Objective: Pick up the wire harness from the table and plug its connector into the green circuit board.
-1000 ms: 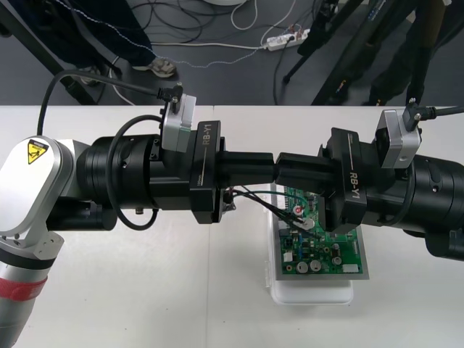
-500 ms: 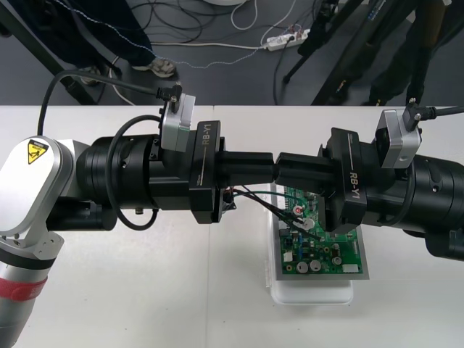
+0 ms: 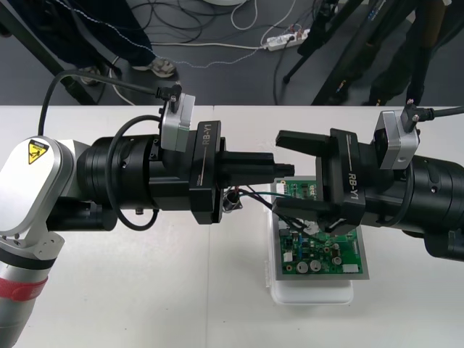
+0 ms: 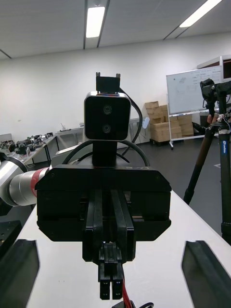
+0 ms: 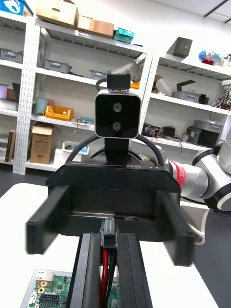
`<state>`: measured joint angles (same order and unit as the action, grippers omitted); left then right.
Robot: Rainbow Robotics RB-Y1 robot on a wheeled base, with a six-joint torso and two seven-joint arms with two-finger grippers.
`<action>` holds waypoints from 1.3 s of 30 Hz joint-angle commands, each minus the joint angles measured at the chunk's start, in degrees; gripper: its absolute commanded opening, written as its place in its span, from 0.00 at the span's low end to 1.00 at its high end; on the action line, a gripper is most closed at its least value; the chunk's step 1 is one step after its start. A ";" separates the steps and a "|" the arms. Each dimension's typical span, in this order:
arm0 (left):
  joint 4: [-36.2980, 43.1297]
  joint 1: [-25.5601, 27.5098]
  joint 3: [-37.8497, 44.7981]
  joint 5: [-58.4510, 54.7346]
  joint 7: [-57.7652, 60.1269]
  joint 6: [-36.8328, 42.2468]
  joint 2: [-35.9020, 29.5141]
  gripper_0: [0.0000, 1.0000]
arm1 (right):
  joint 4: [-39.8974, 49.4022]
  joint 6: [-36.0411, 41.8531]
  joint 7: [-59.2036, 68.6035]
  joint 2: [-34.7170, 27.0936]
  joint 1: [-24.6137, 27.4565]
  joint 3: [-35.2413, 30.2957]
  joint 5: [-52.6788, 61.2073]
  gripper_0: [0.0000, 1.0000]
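left gripper (image 3: 280,165) pinches harness plug (image 5: 110,237); right gripper (image 3: 281,172) spread wide.

RB-Y1: left end effector (image 3: 287,167), right end effector (image 3: 278,172); hazard sign: left arm (image 3: 45,183)

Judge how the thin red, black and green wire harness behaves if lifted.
Likely floppy: the wire harness sags in loose curves under the left tool. Probably light: that tool pinches it by its small black plug alone. Its round metal socket would likely dangle and swing.
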<state>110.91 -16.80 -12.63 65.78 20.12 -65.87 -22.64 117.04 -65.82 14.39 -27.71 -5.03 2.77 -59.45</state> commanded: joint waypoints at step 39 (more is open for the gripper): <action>0.44 0.10 4.54 -5.75 -7.73 -0.66 -9.71 0.00 | -1.91 -24.18 2.74 -8.15 -2.27 -13.76 -23.08 1.00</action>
<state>110.91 -16.78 -10.06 62.28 15.57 -65.87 -28.82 114.92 -89.44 14.47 -31.95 -5.28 -8.46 -79.22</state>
